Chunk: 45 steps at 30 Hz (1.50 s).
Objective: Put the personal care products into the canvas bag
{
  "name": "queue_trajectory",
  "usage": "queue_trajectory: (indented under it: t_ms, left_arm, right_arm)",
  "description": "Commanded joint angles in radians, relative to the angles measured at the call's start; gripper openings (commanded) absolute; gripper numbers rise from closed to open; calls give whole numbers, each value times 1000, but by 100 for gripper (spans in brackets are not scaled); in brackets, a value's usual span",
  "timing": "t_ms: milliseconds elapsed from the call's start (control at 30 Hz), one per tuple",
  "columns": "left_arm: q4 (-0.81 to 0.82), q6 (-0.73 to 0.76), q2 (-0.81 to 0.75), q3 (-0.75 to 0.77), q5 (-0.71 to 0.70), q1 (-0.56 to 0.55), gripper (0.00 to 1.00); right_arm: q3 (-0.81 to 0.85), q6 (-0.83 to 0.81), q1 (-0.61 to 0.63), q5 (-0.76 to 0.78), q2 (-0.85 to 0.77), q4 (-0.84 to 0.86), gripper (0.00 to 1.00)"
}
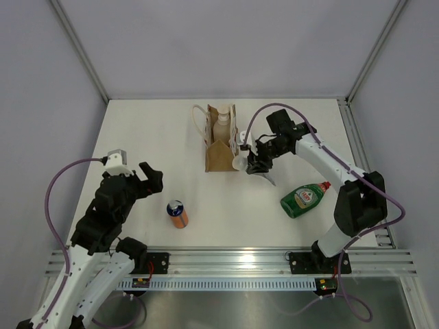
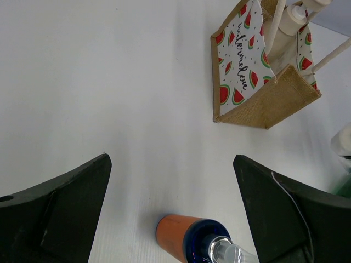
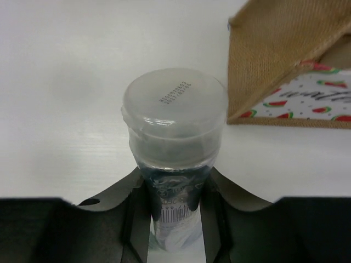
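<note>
Squeeze tube [image 1: 240, 163], one of two personal care products, is still outside the canvas bag [image 1: 221, 156]. It is pinched at its body between the two fingers of the right gripper [image 1: 257, 164], and its white cap points toward the bag's right side, close to it. Whether the cap touches the fabric cannot be told. The other product, one beige pump-top bottle [image 1: 222, 127], is already inside the bag, its pump head showing at the opening between the two white loop handles.

The single bag stands near the middle of the table's [image 1: 151, 130] far edge; the left wrist view shows watermelon print on one white side and plain brown weave on the end panel.

The left gripper [image 1: 152, 177] hovers toward the near left corner with its fingers spread wide and nothing between them. One orange-and-blue drink can [image 1: 178, 213] stands just beside it, near the near edge. One green dish-soap bottle [image 1: 304, 199] with a red cap lies on its side toward the near right corner, well apart from the bag.
</note>
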Motion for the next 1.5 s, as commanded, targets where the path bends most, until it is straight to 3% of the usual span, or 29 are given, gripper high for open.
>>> queue_trajectory:
  t_ms: [0, 100, 167, 267, 300, 400, 600, 633, 800, 1200, 1467]
  left_arm:
    - [58, -1, 6, 3, 6, 3, 99]
    - [53, 5, 7, 15, -3, 3, 99]
    - [52, 2, 6, 17, -4, 3, 99]
    - [50, -13, -5, 9, -4, 3, 99]
    - [47, -23, -10, 4, -3, 3, 99]
    - [39, -30, -25, 1, -3, 3, 99]
    - [-11, -46, -42, 12, -17, 3, 99]
    - [-17, -50, -45, 14, -20, 3, 99]
    - [-71, -75, -69, 15, -46, 3, 99]
    - [-131, -93, -116, 6, -86, 3, 99]
    - [-126, -89, -106, 4, -67, 3, 99]
  right_arm:
    - [146, 140, 1, -295, -63, -131, 20]
    - [322, 185, -1, -430, -28, -261, 19]
    - [452, 267, 1, -502, -5, -261, 18]
    - [487, 677, -1, -549, 15, 48, 17]
    - [465, 972, 1, -550, 15, 353, 17]
    - [477, 1395, 4, -534, 119, 790, 16]
    - [899, 1576, 13, -403, 475, 918, 15]
    - [1022, 1590, 13, -390, 521, 924, 15]
    - [1237, 1468, 12, -253, 698, 886, 15]
    - [1142, 1135, -5, -164, 692, 714, 15]
    - [1119, 1016, -4, -97, 724, 688, 16]
